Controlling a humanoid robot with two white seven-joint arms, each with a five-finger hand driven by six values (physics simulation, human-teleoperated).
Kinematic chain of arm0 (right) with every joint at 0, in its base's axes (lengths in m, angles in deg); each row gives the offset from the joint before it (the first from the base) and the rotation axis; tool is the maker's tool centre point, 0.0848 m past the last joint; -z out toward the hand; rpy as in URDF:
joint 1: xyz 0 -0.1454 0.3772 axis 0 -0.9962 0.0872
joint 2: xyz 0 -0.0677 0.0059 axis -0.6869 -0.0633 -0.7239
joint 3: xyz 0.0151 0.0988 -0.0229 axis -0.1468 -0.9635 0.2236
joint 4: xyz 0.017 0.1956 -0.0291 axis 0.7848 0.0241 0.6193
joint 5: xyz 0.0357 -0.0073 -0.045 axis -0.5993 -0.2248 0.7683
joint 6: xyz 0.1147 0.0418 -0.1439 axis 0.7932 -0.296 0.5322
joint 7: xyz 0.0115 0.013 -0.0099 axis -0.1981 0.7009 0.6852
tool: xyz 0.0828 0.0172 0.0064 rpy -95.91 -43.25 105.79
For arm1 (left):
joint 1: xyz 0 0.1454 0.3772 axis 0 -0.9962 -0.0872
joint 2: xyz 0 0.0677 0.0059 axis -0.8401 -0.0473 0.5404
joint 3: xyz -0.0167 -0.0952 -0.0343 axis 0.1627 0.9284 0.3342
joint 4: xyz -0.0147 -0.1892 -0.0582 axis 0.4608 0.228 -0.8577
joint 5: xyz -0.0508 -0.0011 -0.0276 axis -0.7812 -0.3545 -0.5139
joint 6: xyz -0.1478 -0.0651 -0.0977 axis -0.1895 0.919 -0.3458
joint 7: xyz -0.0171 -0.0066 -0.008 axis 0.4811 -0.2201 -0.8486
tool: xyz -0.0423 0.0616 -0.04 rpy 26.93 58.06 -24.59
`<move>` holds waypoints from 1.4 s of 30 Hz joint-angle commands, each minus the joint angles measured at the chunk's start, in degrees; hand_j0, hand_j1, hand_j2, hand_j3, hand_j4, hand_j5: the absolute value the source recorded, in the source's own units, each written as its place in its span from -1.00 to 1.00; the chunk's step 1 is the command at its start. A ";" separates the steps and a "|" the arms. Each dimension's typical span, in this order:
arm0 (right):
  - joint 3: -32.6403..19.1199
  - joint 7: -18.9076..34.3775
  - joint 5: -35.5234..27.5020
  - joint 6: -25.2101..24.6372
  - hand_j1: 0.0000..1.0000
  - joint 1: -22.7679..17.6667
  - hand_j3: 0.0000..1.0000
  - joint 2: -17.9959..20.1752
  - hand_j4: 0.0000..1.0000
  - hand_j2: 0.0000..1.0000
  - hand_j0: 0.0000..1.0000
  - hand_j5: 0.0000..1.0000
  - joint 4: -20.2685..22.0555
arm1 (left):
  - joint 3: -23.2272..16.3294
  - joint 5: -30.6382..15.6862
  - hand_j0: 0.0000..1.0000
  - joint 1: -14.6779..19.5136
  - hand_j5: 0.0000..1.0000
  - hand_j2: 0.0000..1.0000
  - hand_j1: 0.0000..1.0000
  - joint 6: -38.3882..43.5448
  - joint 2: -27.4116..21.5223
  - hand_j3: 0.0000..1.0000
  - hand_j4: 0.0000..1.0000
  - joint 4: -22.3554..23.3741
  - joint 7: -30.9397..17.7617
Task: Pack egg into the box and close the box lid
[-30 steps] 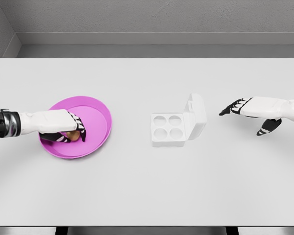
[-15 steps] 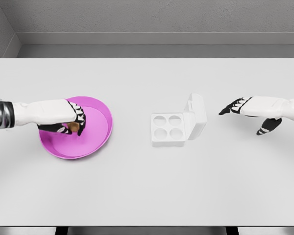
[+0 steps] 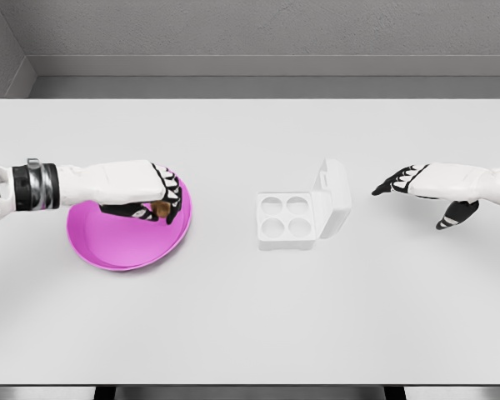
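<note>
The left robot hand (image 3: 150, 198), clamped on the egg (image 3: 160, 207), has lifted and moved right to the plate's (image 3: 121, 250) right rim, heading for the open box (image 3: 296, 218) at centre. The right robot hand (image 3: 412, 183) waits, fingers spread, at right.

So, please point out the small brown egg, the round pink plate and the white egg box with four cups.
small brown egg (image 3: 160, 207), head view, its visible side between the fingers.
round pink plate (image 3: 121, 260), head view, near rim.
white egg box (image 3: 284, 217), head view, middle of the tray.
</note>
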 commanded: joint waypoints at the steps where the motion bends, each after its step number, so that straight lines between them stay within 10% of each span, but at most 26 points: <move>1: -0.03 -0.02 -0.31 -0.14 1.00 0.00 1.00 0.07 1.00 1.00 1.00 1.00 0.02 | -0.24 -0.31 -0.30 0.00 -0.30 -0.30 -0.30 0.19 1.79 -0.30 -0.30 0.00 0.04; 42: 0.06 -0.02 -0.31 -0.14 1.00 0.00 1.00 0.24 1.00 1.00 1.00 1.00 -0.07 | -5.96 2.50 -0.30 5.45 -0.30 -0.30 -0.30 0.19 17.34 -0.30 -0.30 0.44 0.04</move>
